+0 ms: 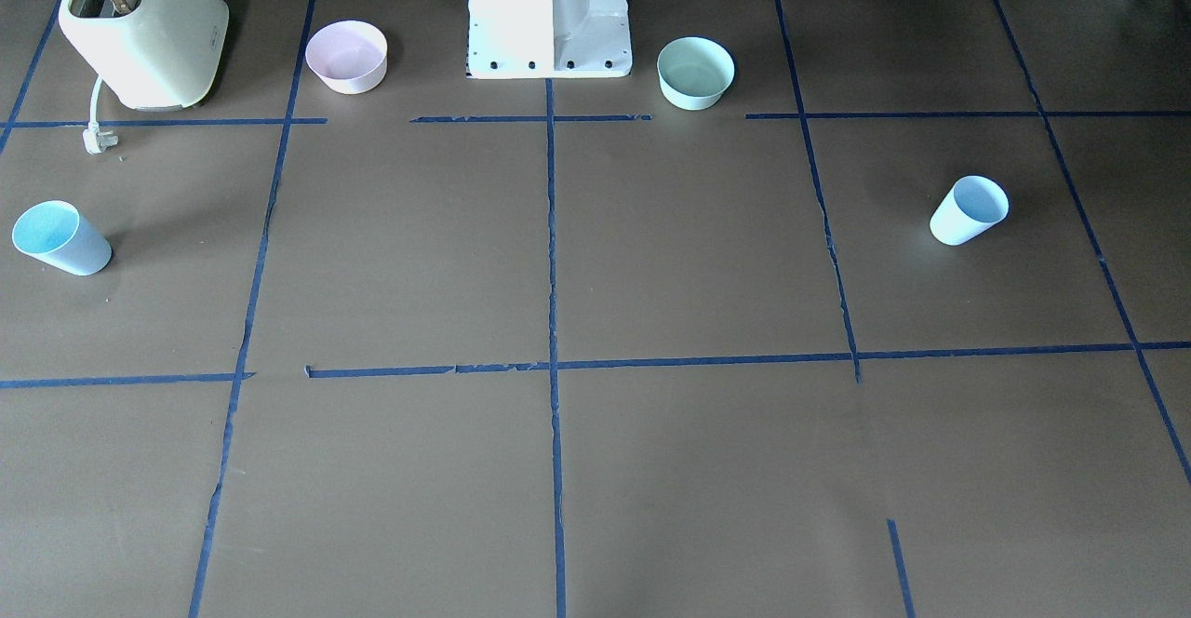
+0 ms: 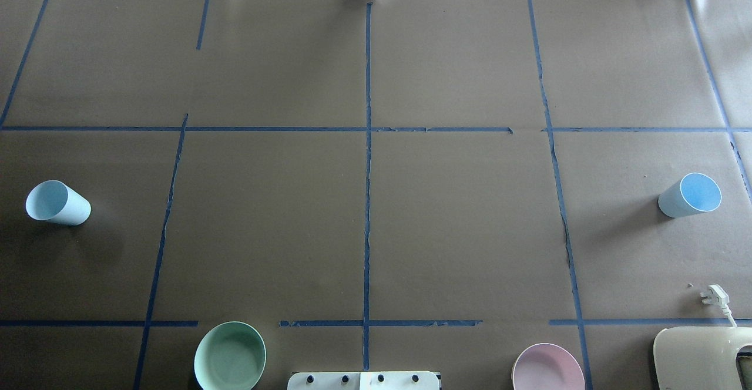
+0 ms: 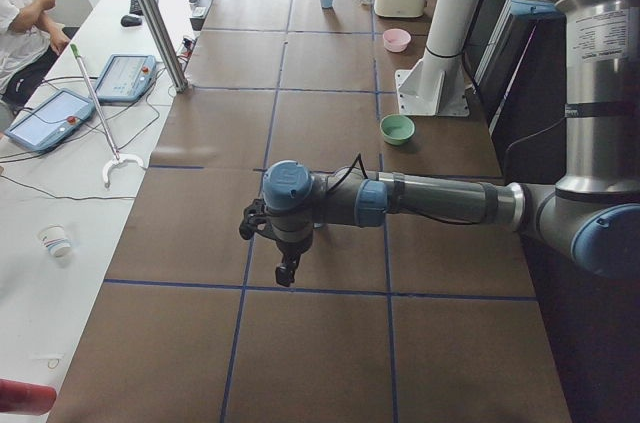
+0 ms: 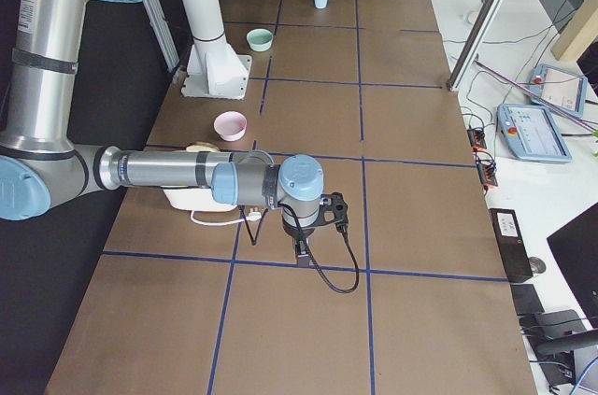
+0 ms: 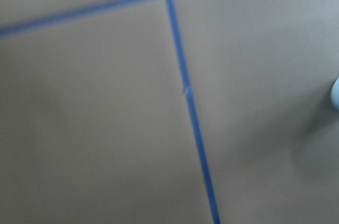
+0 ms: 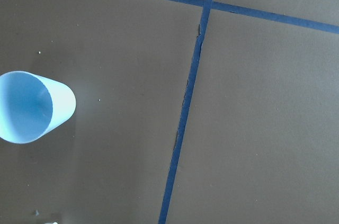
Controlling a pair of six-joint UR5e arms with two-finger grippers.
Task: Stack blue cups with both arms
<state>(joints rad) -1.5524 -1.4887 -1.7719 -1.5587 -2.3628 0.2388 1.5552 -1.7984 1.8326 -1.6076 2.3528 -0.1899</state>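
Two pale-blue cups stand upright on the brown table, far apart. One is on the robot's left side (image 2: 57, 203) (image 1: 968, 210). The other is on the robot's right side (image 2: 690, 195) (image 1: 60, 238) and also shows in the right wrist view (image 6: 32, 107). A sliver of a cup (image 5: 336, 94) shows at the left wrist view's right edge. The left gripper (image 3: 287, 273) and right gripper (image 4: 301, 253) point down over the table and show only in the side views. I cannot tell if they are open or shut. No fingers show in the wrist views.
A mint-green bowl (image 2: 230, 356) and a pink bowl (image 2: 547, 369) sit near the white pedestal base (image 1: 549, 22). A cream toaster (image 1: 144, 27) with a white plug (image 2: 715, 296) stands on the robot's right. Blue tape lines (image 2: 368, 172) grid the table.
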